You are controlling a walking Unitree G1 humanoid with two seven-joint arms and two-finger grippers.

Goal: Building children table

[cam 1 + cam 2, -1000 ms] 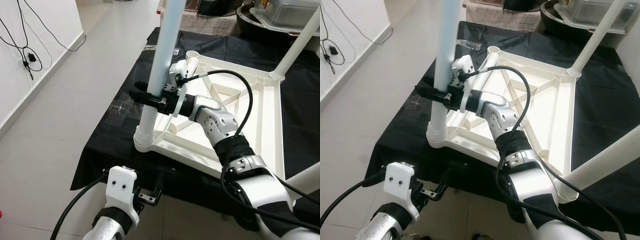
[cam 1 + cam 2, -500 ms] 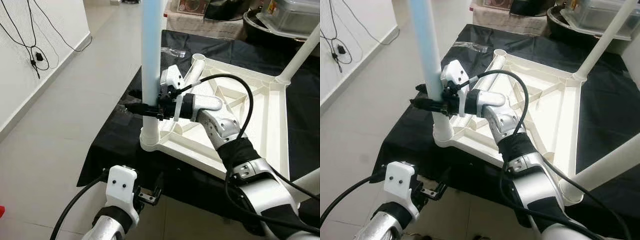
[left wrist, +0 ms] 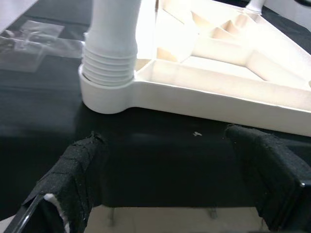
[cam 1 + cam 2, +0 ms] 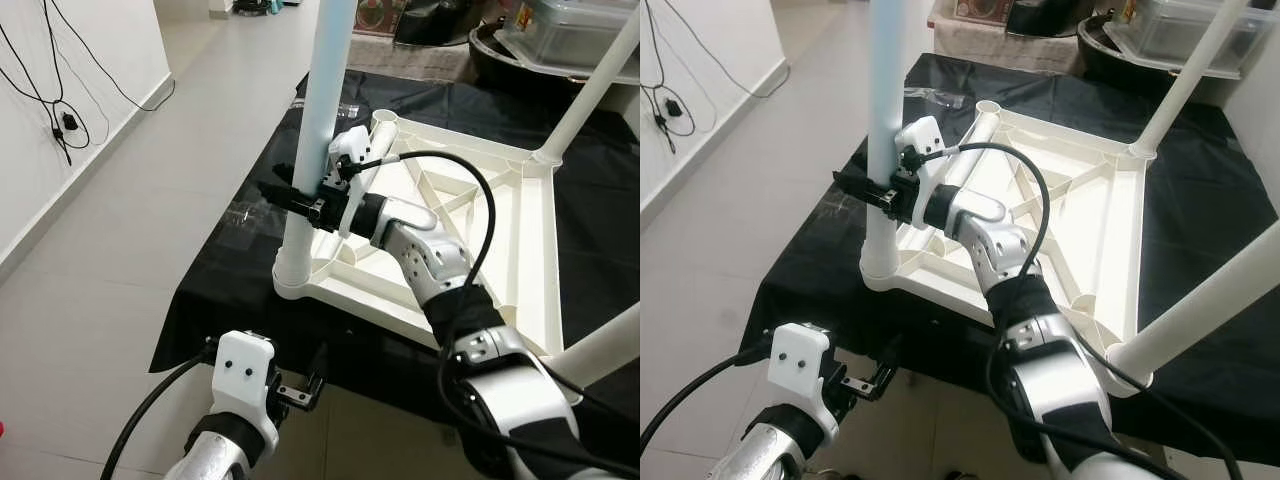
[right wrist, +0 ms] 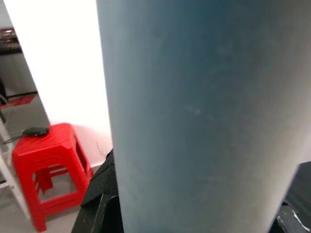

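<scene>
My right gripper (image 4: 298,197) is clamped around the pale blue table leg (image 4: 322,110), low on its shaft, just above the ribbed collar. That leg stands upright in the near left corner socket (image 4: 293,283) of the upturned white table frame (image 4: 455,215). In the right wrist view the leg is pressed right up against the camera, with a red stool (image 5: 46,170) beyond it.

My left gripper (image 3: 165,189) is held low above the near edge of the table (image 4: 215,290), its black fingers (image 3: 77,167) spread apart with nothing between them, pointed at the socketed corner.

The frame lies on a black cloth (image 4: 240,235), its near left corner close to the cloth's edge. Two more white legs stand up from the frame, one at the far right corner (image 4: 590,85) and one at the near right (image 4: 600,345). To my left is bare tiled floor (image 4: 130,220), running to a white wall with dangling cables (image 4: 55,85).
</scene>
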